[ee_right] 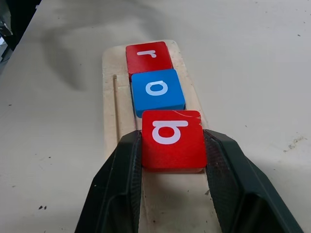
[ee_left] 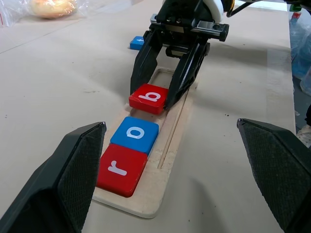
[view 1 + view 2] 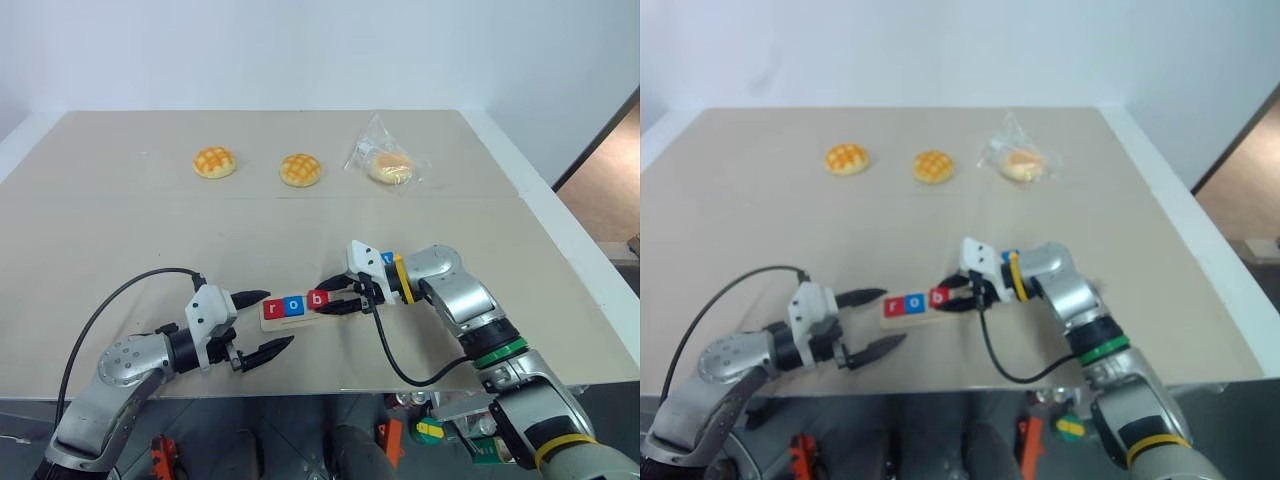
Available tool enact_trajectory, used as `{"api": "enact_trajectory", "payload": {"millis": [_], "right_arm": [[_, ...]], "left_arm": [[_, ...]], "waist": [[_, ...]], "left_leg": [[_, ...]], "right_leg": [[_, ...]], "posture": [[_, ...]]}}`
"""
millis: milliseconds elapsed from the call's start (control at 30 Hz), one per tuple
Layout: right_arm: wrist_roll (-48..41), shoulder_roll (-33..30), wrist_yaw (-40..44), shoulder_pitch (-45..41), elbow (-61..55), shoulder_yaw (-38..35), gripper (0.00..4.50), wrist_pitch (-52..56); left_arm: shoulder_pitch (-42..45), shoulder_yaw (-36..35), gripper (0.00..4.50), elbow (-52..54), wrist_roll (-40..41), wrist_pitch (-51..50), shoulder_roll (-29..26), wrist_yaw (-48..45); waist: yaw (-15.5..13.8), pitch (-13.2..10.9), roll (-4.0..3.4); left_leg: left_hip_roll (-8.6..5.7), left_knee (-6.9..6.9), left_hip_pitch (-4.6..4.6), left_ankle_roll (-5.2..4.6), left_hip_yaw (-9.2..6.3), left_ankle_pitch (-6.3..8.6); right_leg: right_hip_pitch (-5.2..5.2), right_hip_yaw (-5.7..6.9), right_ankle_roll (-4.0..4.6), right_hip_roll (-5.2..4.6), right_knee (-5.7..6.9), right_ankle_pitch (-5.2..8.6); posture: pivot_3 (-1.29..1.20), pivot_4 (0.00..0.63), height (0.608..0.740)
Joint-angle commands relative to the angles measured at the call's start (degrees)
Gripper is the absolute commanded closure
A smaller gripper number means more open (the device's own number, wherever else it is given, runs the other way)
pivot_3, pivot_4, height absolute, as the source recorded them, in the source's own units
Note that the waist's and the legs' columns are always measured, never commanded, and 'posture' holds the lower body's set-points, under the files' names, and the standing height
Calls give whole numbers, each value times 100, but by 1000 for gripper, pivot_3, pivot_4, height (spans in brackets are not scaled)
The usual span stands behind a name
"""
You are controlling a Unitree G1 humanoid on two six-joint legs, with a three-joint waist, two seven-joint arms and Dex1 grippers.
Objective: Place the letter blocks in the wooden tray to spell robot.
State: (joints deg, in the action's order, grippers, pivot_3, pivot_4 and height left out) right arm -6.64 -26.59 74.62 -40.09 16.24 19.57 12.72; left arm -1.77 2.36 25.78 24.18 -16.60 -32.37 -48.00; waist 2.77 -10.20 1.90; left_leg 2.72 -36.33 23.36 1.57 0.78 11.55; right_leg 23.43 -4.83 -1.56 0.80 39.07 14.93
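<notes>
Right gripper (image 1: pixel 172 145) fingers pinching red b block (image 1: pixel 171 138), setting it in wooden tray (image 2: pixel 167 145) near worktop front edge, after r (image 2: pixel 121 169), o (image 2: pixel 135 134). Left gripper (image 3: pixel 262 322) fingers spread, empty, beside tray end.

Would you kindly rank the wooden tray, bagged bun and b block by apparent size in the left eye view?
1. wooden tray
2. bagged bun, though farther away, so unsure
3. b block
</notes>
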Motion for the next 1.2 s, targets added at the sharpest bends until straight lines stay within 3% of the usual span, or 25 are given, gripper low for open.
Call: {"api": "enact_trajectory", "payload": {"millis": [33,100,333,367,567,700,800,1033,1200], "right_arm": [[-148,-184,144,17,-308,-188,1078,-103],[-149,-216,146,-8,-268,-191,339,-130],[-268,-197,67,-101,-254,-318,339,12],[-294,-211,57,-107,-262,-352,159,31],[-898,-275,-632,-46,-550,-1338,59,700],[-1037,-264,-1595,320,-1230,-1969,59,1089],[-873,-67,-2861,792,-2090,-2451,59,1505],[-201,630,-5152,2056,-3878,-2739,59,2286],[242,1093,-6179,2613,-4030,-2917,59,2299]], "left_arm": [[93,-22,0,94,24,26,-37,-17],[93,-24,0,88,26,23,-38,-19],[59,-57,0,87,49,49,-28,-21],[60,-67,0,86,55,53,-27,-21],[160,-105,0,144,204,-32,-99,-145],[330,-76,0,142,328,-181,-217,-315],[521,-24,0,149,341,-225,-261,-368],[771,-13,0,-10,290,-103,-18,-179],[823,120,0,-27,230,-8,82,-250]], "waist": [[0,0,0],[0,0,0],[0,0,0],[0,0,0],[-1,-1,1],[-2,-1,1],[-3,0,1],[12,-1,0],[0,0,1]], "left_leg": [[0,0,0,0,0,0],[0,0,0,0,0,0],[0,0,0,0,0,0],[0,0,0,0,0,0],[-1,0,1,0,0,0],[-3,1,4,0,-5,0],[-4,5,5,2,-7,1],[-5,7,8,18,-2,11],[-4,6,8,19,-5,11]], "right_leg": [[0,0,0,0,0,0],[0,0,0,0,0,0],[0,0,0,0,0,0],[0,0,0,0,0,0],[0,0,0,-1,0,0],[0,1,-3,-1,0,2],[2,1,-3,-1,0,6],[8,-8,-9,-2,-1,16],[7,-6,-10,-1,0,16]], "posture": [[0,150,740],[0,150,740],[0,150,740],[0,150,740],[0,150,740],[0,150,740],[0,150,740],[0,150,740],[0,150,740]]}}
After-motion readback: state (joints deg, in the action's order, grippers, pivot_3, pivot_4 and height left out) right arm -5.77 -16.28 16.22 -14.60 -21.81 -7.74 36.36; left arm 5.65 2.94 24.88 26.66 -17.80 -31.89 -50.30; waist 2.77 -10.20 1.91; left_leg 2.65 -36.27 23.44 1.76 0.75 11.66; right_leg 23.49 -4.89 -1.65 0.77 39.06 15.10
